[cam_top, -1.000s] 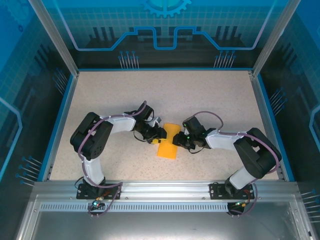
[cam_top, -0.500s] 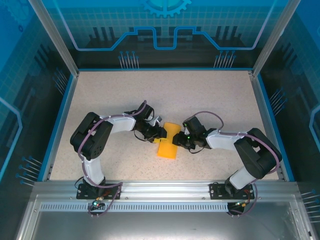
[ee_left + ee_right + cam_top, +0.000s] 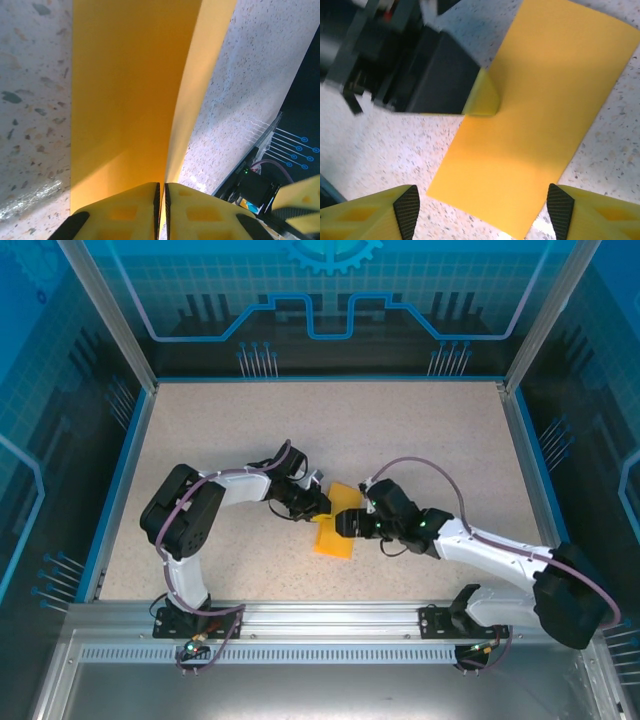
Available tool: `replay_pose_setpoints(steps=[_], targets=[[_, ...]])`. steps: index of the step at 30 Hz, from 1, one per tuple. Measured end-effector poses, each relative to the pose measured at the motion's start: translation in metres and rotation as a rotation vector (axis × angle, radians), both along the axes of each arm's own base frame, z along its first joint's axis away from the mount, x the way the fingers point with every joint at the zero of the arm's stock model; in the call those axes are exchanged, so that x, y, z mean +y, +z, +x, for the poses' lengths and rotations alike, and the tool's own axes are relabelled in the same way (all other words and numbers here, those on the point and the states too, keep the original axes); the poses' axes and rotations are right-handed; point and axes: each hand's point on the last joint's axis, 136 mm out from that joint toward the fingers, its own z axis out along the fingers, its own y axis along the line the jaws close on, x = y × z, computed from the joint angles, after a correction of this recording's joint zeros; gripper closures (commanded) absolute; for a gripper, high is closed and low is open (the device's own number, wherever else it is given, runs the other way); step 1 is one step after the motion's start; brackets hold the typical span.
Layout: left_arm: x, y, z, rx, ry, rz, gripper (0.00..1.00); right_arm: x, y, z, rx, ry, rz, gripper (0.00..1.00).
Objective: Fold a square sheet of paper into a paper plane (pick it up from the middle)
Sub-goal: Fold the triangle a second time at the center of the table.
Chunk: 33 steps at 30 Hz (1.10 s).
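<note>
The square sheet of paper [image 3: 334, 537] lies folded into a narrow orange-yellow rectangle at the table's middle. My left gripper [image 3: 318, 503] is shut on its left long edge; in the left wrist view the paper [image 3: 125, 90] runs up from the closed fingers [image 3: 125, 212], and a second layer [image 3: 200, 85] lifts apart from the one under it. My right gripper [image 3: 347, 523] hovers over the paper from the right, open. In the right wrist view the paper [image 3: 535, 125] lies between the wide-apart fingertips [image 3: 407, 207], with the left gripper's finger [image 3: 482, 97] on its edge.
The speckled table [image 3: 420, 440] is fenced by a blue rim [image 3: 330, 378] and clear walls. The aluminium rail [image 3: 330, 618] with both arm bases runs along the near edge. The right arm stretches low across the near right of the table.
The right arm has stretched out, its elbow swinging right and toward the near edge, and its gripper has slid a little left over the paper. The left gripper holds still.
</note>
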Motion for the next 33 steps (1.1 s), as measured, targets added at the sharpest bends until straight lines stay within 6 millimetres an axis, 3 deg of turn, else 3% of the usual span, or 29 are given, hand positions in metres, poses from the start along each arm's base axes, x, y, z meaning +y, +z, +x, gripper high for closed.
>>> replay_pose_setpoints(steps=[4, 8, 14, 21, 26, 33], targets=[[-0.001, 0.001, 0.000, 0.000, -0.002, -0.008, 0.87, 0.013, -0.007, -0.024, -0.063, 0.096, -0.154, 0.27], [-0.002, 0.002, 0.000, 0.006, 0.001, -0.015, 0.88, 0.040, -0.011, -0.037, -0.145, 0.180, -0.344, 0.26], [-0.002, 0.003, 0.000, 0.013, 0.008, -0.017, 0.88, 0.076, -0.015, -0.036, -0.236, 0.213, -0.528, 0.27], [-0.002, 0.003, 0.000, 0.013, 0.008, -0.017, 0.88, 0.061, -0.038, -0.034, -0.237, 0.212, -0.709, 0.35], [-0.002, 0.003, 0.000, 0.014, 0.008, -0.017, 0.88, 0.053, -0.041, -0.035, -0.238, 0.200, -0.751, 0.58], [-0.002, 0.003, -0.001, 0.020, 0.008, -0.013, 0.87, 0.051, -0.040, -0.033, -0.247, 0.181, -0.759, 0.77]])
